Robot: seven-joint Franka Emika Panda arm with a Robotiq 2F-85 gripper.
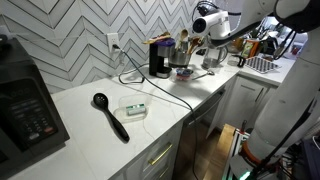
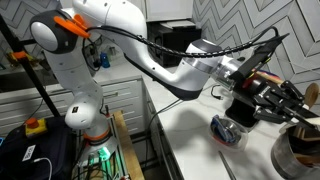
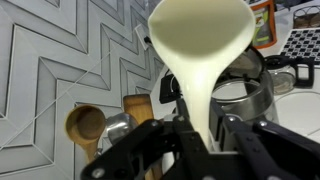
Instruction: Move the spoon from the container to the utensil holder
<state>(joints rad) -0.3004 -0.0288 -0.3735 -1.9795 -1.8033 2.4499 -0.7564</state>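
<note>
Wrist view: the spoon (image 3: 203, 50) is close but easy to make out, with its bowl clipped by the top edge. The wooden utensils (image 3: 88, 125) just behind the gripper (image 3: 205, 138) are half hidden by it.

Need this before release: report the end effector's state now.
End effector: closed, holding the spoon by its handle, bowl pointing away from the wrist camera.

We see a white arm (image 2: 110, 40): glossy, w/ fat rounded segments and an orange band (image 2: 68, 22) at one joint. A thin black cable (image 2: 250, 47) runs alongside. The tool (image 2: 272, 100) is black; in wrist view its fingers (image 3: 150, 150) look matte and blocky.
</note>
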